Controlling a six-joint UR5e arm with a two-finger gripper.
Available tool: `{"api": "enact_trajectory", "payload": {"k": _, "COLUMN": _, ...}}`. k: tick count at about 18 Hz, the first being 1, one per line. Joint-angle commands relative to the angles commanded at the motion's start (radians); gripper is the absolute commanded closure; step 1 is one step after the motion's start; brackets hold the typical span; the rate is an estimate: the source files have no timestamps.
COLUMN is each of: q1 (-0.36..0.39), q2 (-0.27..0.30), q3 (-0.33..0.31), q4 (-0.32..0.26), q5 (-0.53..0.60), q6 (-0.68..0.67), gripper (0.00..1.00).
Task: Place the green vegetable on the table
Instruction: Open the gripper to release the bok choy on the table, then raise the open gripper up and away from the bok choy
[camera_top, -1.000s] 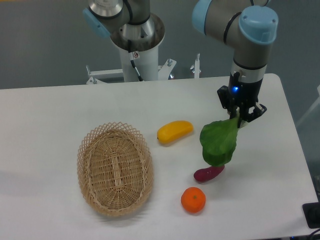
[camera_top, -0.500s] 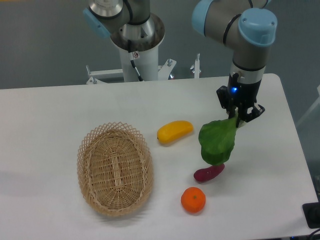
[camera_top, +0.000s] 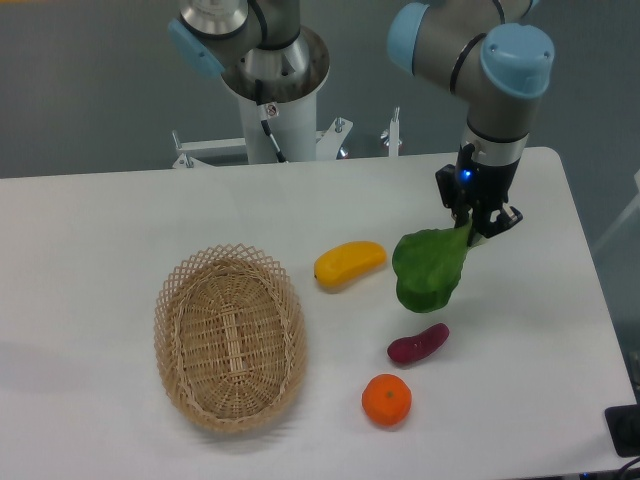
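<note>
— Now that it has moved clear of the purple fruit (camera_top: 418, 345), where's the green vegetable (camera_top: 429, 270)?
— Dangling near the surface's (camera_top: 120, 230) right edge, jaws clamped on its stalk; not placed yet.

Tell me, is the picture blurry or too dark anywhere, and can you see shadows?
In the camera view the light is soft and even; the table looks bright white without strong glare. Shadows are faint, just a soft one around the basket. The green vegetable hanging from the tool looks sharp, and so does the orange.
</note>
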Motion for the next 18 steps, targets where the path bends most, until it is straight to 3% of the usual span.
{"api": "enact_trajectory", "payload": {"k": 5, "q1": 0.067, "q2": -0.058, "q3": -0.049, "q4": 0.146, "q5": 0.000, "q6": 0.101, "gripper": 0.71}}
{"api": "enact_trajectory", "payload": {"k": 9, "q1": 0.113, "q2": -0.103, "q3": -0.051, "q4": 0.160, "q5": -0.002, "q6": 0.209, "gripper": 0.71}}
{"api": "enact_trajectory", "payload": {"k": 18, "q1": 0.132, "q2": -0.141, "q3": -0.091, "q4": 0.207, "q5": -0.002, "q6": 0.238, "gripper": 0.67}}
